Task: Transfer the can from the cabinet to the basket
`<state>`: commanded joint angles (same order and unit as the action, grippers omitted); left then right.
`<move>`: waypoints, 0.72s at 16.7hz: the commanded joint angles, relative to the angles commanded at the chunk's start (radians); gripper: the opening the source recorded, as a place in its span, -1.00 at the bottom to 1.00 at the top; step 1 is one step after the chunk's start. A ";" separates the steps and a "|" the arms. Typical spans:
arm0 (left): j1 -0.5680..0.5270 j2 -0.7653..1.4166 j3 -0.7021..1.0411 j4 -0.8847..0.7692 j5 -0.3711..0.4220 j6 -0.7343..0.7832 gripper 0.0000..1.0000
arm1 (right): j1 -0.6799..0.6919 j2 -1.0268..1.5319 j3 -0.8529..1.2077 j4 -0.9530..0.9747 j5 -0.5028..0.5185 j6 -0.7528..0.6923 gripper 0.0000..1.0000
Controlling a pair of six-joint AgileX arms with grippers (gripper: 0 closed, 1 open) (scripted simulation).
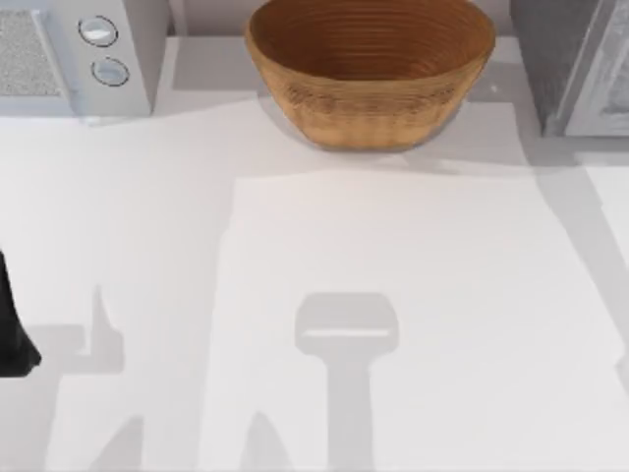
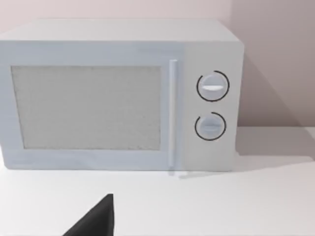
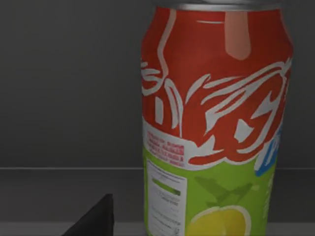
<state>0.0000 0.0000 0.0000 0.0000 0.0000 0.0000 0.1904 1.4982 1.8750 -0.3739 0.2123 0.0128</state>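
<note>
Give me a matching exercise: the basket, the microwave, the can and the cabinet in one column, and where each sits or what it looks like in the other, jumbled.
Things:
1. round tan woven wicker basket
2. light-grey microwave with two round dials
3. red drink can with white lettering and a green band
4. dark-grey boxy cabinet with a pale door panel

Descriptions:
A. far right corner of the table
B. upright before a dark grey wall
C. far left corner of the table
D. far middle of the table, nothing inside

Pairs: 1-D, 2-C, 3-B, 4-A
</note>
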 joint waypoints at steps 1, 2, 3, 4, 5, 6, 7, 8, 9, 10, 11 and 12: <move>0.000 0.000 0.000 0.000 0.000 0.000 1.00 | 0.002 0.032 0.023 0.009 0.002 0.000 1.00; 0.000 0.000 0.000 0.000 0.000 0.000 1.00 | 0.004 0.057 0.042 0.016 0.005 0.000 1.00; 0.000 0.000 0.000 0.000 0.000 0.000 1.00 | 0.005 0.074 0.055 0.021 0.006 0.000 1.00; 0.000 0.000 0.000 0.000 0.000 0.000 1.00 | 0.005 0.080 0.060 0.023 0.006 -0.001 1.00; 0.000 0.000 0.000 0.000 0.000 0.000 1.00 | 0.005 0.080 0.060 0.023 0.006 -0.001 1.00; 0.000 0.000 0.000 0.000 0.000 0.000 1.00 | 0.005 0.080 0.060 0.023 0.006 -0.001 1.00; 0.000 0.000 0.000 0.000 0.000 0.000 1.00 | 0.000 0.077 0.054 0.021 0.006 0.000 1.00; 0.000 0.000 0.000 0.000 0.000 0.000 1.00 | 0.000 0.080 0.057 0.021 0.005 0.000 1.00; 0.000 0.000 0.000 0.000 0.000 0.000 1.00 | 0.000 0.090 0.070 0.020 0.004 0.000 1.00; 0.000 0.000 0.000 0.000 0.000 0.000 1.00 | -0.002 0.107 0.092 0.017 0.001 0.000 1.00; 0.000 0.000 0.000 0.000 0.000 0.000 1.00 | -0.004 0.131 0.121 0.013 -0.002 0.000 1.00; 0.000 0.000 0.000 0.000 0.000 0.000 1.00 | -0.007 0.158 0.153 0.009 -0.005 0.000 1.00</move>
<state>0.0000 0.0000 0.0000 0.0000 0.0000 0.0000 0.1831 1.6567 2.0284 -0.3652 0.2075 0.0123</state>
